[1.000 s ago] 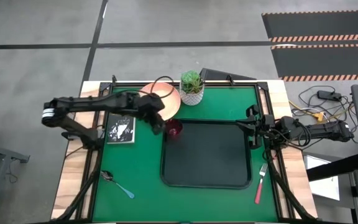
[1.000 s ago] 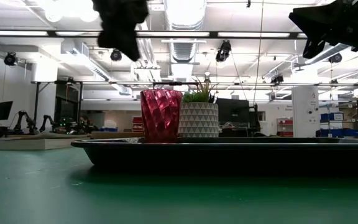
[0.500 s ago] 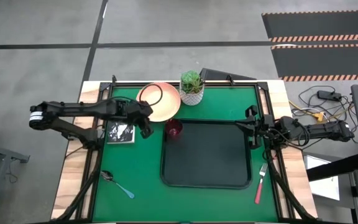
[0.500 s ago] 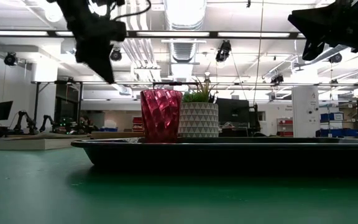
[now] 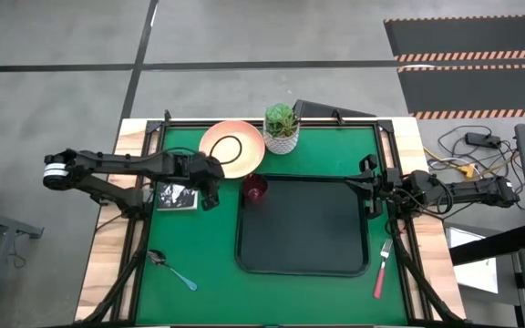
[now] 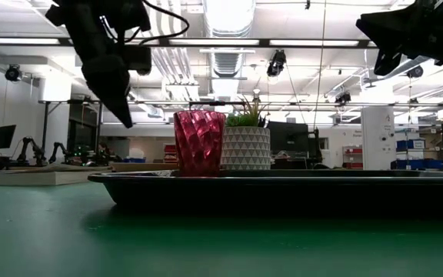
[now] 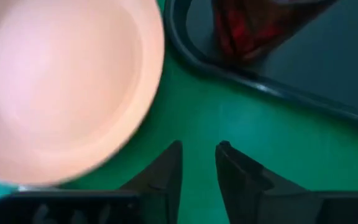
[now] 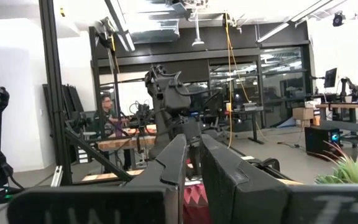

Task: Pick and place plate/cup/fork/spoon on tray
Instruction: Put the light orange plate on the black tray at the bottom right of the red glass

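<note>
The dark red cup [image 5: 255, 189] stands upright in the far left corner of the black tray [image 5: 303, 260]; it also shows in the low view [image 6: 199, 143]. The peach-pink plate [image 5: 232, 150] lies on the green mat beyond the tray's far left corner. My left gripper [image 5: 210, 189] hovers over the mat just left of the cup and near the plate's near rim [image 7: 123, 134], empty, with a narrow gap between its fingers [image 7: 199, 165]. The spoon [image 5: 173, 271] lies at the near left and the fork [image 5: 383, 267] right of the tray. My right gripper [image 5: 372, 191] waits shut at the tray's right rim.
A white pot with a green plant [image 5: 282, 128] stands right of the plate at the far edge. A small black book [image 5: 178, 194] lies under my left arm, left of the tray. Most of the tray's floor [image 5: 317, 210] is bare. A person [image 8: 107, 102] shows in the room behind.
My left gripper has gone from above the cup toward the table's left edge and a little down, and has uncovered the plate. The cup has stayed upright in the tray's corner.
</note>
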Motion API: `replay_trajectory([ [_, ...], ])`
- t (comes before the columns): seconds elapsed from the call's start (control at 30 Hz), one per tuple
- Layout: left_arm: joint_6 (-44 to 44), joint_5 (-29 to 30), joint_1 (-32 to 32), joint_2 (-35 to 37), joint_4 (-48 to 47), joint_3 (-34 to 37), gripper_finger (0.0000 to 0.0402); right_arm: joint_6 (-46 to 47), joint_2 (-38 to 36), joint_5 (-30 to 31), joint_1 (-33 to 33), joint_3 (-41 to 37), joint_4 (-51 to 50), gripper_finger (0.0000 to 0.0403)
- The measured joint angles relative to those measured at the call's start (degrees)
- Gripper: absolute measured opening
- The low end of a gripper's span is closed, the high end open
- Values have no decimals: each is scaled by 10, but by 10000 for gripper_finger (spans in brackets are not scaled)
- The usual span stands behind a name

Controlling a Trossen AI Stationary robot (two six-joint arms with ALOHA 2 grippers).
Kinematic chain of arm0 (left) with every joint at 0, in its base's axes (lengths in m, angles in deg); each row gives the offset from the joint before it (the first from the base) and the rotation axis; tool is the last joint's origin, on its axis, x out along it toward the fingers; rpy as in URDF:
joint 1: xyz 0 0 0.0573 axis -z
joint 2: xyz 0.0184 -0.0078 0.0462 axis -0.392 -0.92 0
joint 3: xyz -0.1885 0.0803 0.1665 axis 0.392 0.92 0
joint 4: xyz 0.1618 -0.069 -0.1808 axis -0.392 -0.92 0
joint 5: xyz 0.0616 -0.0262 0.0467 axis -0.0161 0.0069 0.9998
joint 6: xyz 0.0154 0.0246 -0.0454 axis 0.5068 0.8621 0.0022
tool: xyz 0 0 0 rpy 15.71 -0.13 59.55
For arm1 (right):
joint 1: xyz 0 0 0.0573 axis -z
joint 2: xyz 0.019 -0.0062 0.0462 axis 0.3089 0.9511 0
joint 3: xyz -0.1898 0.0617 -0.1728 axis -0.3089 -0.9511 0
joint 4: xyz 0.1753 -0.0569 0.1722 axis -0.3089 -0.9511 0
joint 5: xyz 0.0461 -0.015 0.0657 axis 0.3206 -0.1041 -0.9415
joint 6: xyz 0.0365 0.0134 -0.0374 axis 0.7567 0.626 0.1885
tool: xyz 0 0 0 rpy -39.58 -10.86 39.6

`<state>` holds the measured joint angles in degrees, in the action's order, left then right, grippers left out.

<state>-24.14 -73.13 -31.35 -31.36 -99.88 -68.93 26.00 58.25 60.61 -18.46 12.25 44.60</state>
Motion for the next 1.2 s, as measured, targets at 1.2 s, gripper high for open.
replay_trajectory([
  [1.2,261,-47,-122,-116,289,122,134,0,0,14,0,0,-3,36],
])
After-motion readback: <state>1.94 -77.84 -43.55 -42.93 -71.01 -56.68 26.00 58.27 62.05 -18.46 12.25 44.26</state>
